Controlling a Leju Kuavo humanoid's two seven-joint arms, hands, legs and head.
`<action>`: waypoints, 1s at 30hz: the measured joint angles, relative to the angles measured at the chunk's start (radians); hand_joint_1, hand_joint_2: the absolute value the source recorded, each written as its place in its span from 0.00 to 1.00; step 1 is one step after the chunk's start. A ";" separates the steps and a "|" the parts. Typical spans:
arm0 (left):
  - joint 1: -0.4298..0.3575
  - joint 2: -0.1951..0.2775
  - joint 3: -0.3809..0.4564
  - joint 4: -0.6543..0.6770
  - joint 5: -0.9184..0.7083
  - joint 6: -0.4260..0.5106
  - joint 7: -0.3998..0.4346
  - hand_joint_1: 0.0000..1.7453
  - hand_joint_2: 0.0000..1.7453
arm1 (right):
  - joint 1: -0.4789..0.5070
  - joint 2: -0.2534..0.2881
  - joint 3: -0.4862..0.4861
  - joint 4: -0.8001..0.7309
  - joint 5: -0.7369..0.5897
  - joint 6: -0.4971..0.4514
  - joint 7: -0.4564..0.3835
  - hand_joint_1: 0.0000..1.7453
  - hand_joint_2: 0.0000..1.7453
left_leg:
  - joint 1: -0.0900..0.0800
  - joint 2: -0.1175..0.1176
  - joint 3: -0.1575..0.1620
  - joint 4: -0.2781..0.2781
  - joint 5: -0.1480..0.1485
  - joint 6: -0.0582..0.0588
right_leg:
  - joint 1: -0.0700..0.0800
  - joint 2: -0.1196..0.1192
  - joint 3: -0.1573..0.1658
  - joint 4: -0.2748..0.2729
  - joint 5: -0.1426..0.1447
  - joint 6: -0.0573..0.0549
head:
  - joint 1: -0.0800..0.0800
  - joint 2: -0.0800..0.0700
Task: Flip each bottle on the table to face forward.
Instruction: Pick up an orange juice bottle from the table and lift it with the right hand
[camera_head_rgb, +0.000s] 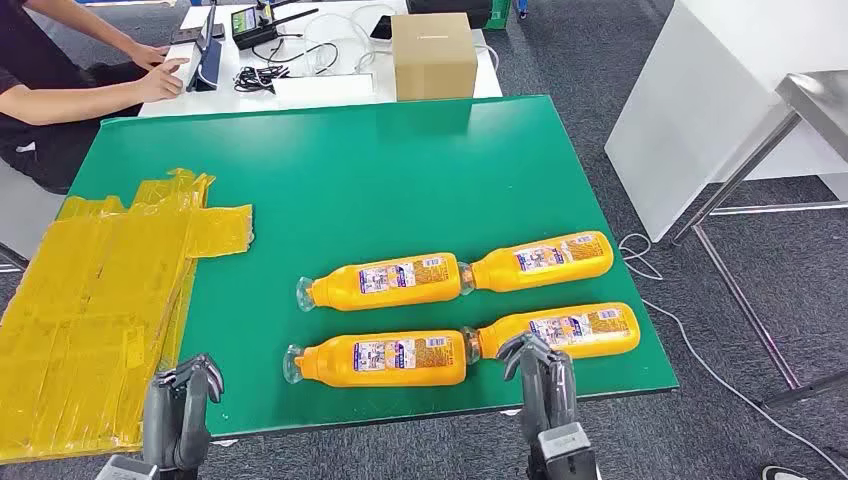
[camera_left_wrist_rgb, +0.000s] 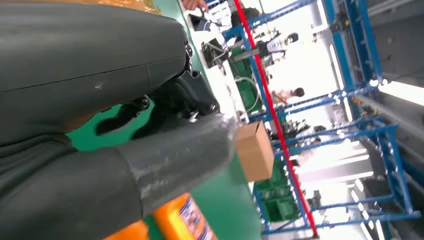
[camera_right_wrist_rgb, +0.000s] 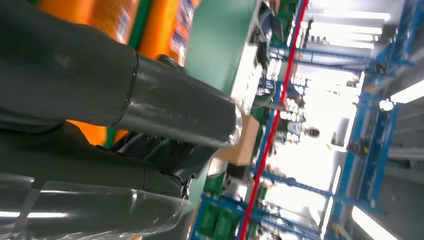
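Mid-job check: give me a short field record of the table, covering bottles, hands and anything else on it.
bottles: four orange bottles, lying on their sides in two rows, labels up
surface: green table
left robot hand: at the near edge, holding nothing
right robot hand: by the near-right bottle; contact unclear
other: yellow sheets on the left, cardboard box beyond the far edge
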 joint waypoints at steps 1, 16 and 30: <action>0.005 -0.003 0.002 -0.003 -0.003 0.001 0.000 0.13 0.00 | 0.002 0.000 0.004 -0.003 -0.001 -0.004 0.001 0.96 0.00 | 0.000 0.000 0.000 0.000 0.000 0.000 | 0.000 0.000 0.000 0.000 0.000 0.000 | 0.000 0.000; 0.051 -0.065 0.028 -0.042 -0.061 -0.039 0.021 0.00 0.00 | 0.019 -0.025 0.085 -0.041 -0.057 -0.081 0.036 0.00 0.00 | 0.000 0.000 0.004 0.000 0.000 0.000 | 0.000 0.000 0.004 0.000 0.001 0.000 | 0.000 0.000; 0.078 -0.074 0.036 -0.054 -0.052 -0.039 0.076 0.00 0.00 | 0.100 -0.088 0.109 -0.098 0.041 -0.162 0.194 0.00 1.00 | 0.000 -0.001 0.004 0.000 -0.001 0.001 | 0.000 0.000 0.004 0.000 0.000 0.000 | 0.000 0.000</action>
